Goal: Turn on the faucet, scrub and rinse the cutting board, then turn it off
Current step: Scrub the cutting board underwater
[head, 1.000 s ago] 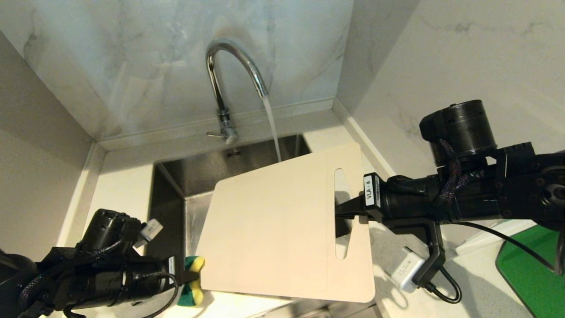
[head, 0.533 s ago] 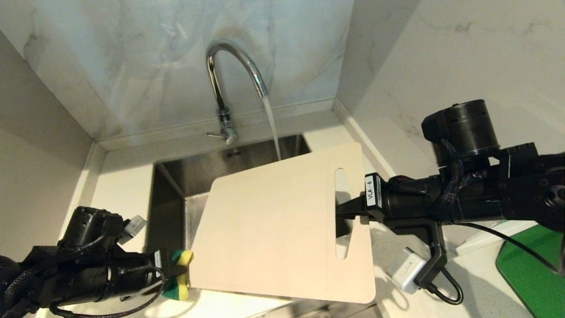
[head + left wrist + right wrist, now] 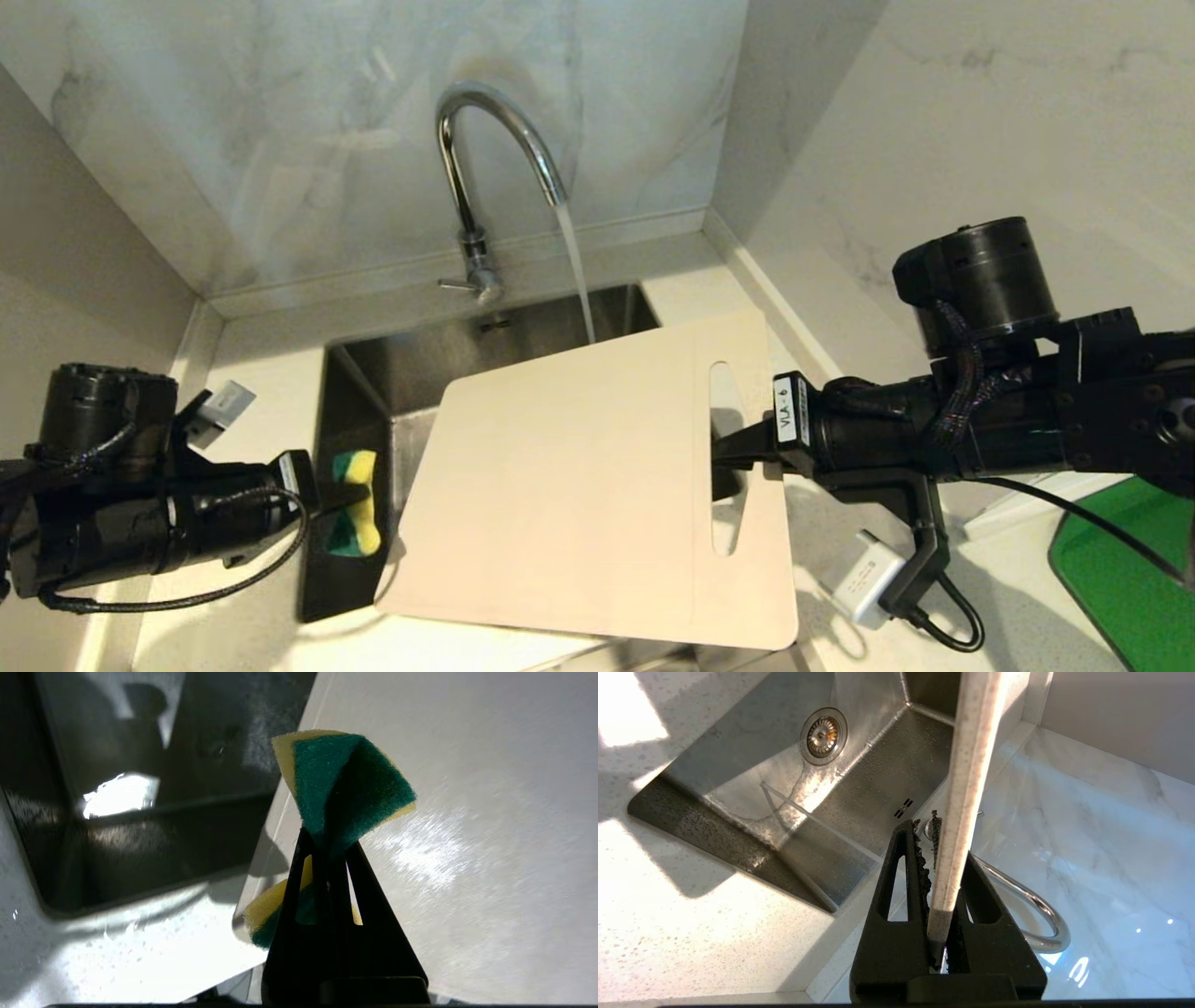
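Scrubbing stage: judged mid-task, tap on, board over the basin
Faucet: tall chrome gooseneck faucet running, stream falling behind the board's far edge into the steel sink; turn-on done
Board: large thin beige cutting board with slot handle, held tilted above the sink
Right hand: clamped on the board's edge at the slot end
Left hand: closed on a green-and-yellow sponge, just beside the board's left edge, apart from it
Left to do: probably more scrubbing, rinse, shut the tap
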Robot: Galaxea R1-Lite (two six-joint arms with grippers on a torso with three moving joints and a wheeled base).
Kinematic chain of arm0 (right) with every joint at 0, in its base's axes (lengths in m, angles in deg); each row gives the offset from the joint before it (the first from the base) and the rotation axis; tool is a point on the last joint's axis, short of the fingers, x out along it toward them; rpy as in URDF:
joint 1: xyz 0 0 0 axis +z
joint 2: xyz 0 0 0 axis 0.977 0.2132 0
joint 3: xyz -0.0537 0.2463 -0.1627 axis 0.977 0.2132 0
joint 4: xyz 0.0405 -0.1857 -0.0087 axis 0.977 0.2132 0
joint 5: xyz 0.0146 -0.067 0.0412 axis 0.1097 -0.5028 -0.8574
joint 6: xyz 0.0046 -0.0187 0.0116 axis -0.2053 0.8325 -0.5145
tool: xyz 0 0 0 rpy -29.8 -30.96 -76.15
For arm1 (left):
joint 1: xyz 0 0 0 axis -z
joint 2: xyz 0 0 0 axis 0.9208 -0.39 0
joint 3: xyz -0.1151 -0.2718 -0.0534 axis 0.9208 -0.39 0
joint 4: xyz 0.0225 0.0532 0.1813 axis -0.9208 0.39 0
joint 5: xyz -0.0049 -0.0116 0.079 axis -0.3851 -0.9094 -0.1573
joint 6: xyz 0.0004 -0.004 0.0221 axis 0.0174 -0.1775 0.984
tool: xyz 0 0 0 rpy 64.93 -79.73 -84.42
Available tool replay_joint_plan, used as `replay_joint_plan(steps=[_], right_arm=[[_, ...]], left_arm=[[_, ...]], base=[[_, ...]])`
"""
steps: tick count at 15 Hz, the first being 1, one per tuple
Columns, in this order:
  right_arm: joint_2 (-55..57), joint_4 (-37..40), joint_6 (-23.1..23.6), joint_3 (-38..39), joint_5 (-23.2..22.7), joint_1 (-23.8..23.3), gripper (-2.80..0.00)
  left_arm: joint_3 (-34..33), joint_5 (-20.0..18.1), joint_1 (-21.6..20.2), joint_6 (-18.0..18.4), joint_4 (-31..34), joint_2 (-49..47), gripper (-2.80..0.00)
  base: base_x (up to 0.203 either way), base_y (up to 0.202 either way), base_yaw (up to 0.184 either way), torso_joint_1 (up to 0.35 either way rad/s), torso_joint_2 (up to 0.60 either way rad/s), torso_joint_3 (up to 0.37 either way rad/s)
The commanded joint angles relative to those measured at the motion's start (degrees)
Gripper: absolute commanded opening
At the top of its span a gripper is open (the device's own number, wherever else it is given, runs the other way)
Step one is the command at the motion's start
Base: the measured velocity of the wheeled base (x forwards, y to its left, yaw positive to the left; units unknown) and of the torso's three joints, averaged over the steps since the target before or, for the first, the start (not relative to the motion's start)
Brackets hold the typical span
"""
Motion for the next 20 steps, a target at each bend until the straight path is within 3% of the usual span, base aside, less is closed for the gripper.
replay_joint_plan(steps=[1,7,20], right_arm=[[-0.5,0.1,0.8,0.3,-0.2,-0.1,-2.8],[-2.1,0.0,0.4,1.9,-0.2,-0.1,-2.8],[-2.0,0.0,0.5,4.4,0.2,-3.3,-2.8]], left_arm=[[3.7,0.0,-0.6,-0.2,1.7,2.8,-2.8],[12.0,0.3,-1.7,0.7,7.9,3.1,-2.8],[19.4,0.0,-2.0,0.6,7.7,0.7,-2.8]], base=[[0.0,0.0,0.0,0.0,0.0,0.0],[0.0,0.0,0.0,0.0,0.0,0.0],[0.0,0.0,0.0,0.0,0.0,0.0]])
